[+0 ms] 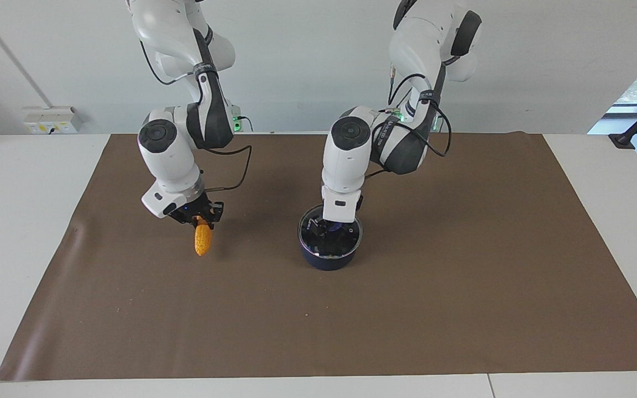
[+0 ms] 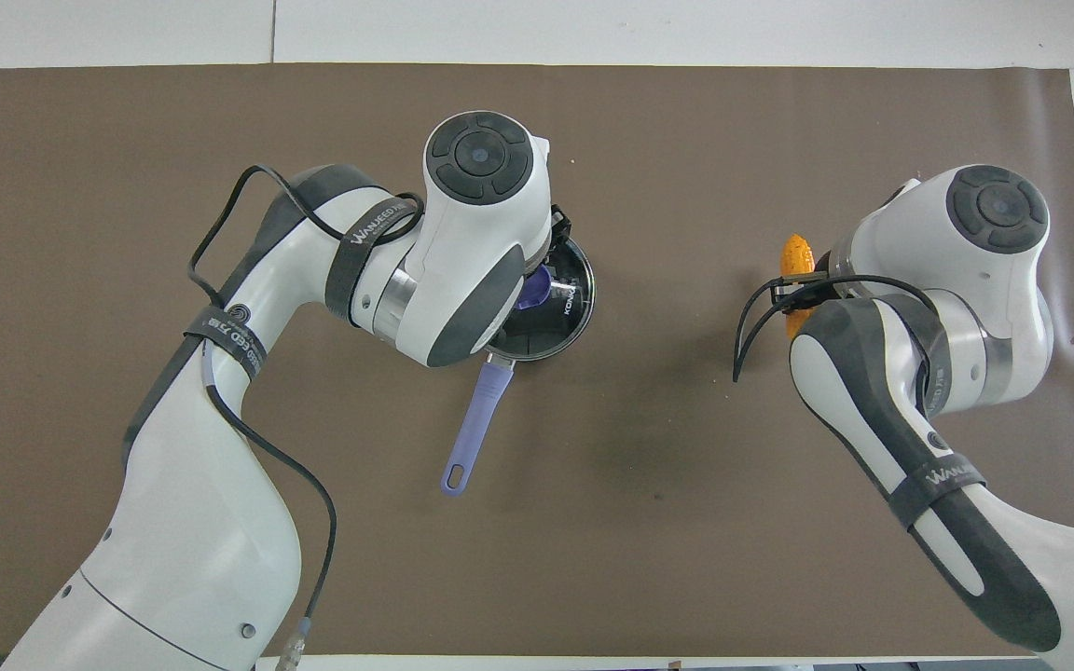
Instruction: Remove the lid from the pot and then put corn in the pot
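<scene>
Meanwhile right gripper [image 1: 201,220] grips corn [image 1: 203,239]; left gripper [image 1: 334,225] on lid [image 1: 330,237].

We found the pot [image 1: 329,255] near the middle of the mat [image 1: 462,287], its handle [image 2: 474,424] pointing toward the robots. The lid [image 1: 351,235] sat on the pot, and the left gripper [image 1: 334,225] was down on the lid's centre. The right gripper [image 1: 197,216] held the corn [image 1: 203,239] over the mat, well apart from the pot, toward the right arm's end of the table [image 1: 20,221].
</scene>
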Robot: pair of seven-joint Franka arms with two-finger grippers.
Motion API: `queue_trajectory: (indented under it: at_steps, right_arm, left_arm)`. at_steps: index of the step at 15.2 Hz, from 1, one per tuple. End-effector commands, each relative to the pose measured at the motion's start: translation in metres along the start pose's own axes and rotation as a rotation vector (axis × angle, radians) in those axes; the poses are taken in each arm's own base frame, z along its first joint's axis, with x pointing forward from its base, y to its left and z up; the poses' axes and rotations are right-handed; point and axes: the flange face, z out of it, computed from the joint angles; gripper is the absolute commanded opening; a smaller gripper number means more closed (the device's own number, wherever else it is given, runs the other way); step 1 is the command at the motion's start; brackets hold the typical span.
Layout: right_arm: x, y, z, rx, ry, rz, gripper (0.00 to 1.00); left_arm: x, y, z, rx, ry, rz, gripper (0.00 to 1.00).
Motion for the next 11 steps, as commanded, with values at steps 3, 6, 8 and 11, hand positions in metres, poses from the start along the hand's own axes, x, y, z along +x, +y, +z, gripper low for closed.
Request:
queue_trajectory:
  at_steps: [3,6,8,11]
  right_arm:
    - [-0.0003,-0.0004,-0.0038,0.011,-0.006,0.016,0.0]
    - [-0.0002,-0.0012,-0.004,0.011,-0.004,0.013,0.0]
    - [0.0,-0.0004,-0.0041,0.011,-0.003,0.016,0.0]
    - [-0.0001,-0.0013,-0.0041,0.011,-0.003,0.014,0.0]
  left_arm:
    - [-0.0056,-0.0016,-0.001,0.017,0.022,-0.002,0.78]
    - [-0.0131,0.0006,-0.0005,0.015,0.012,0.006,0.75]
    - [-0.0133,0.0006,-0.0005,0.014,0.01,0.005,0.68]
    - [-0.0143,0.0008,-0.0004,0.015,0.008,0.006,0.61]
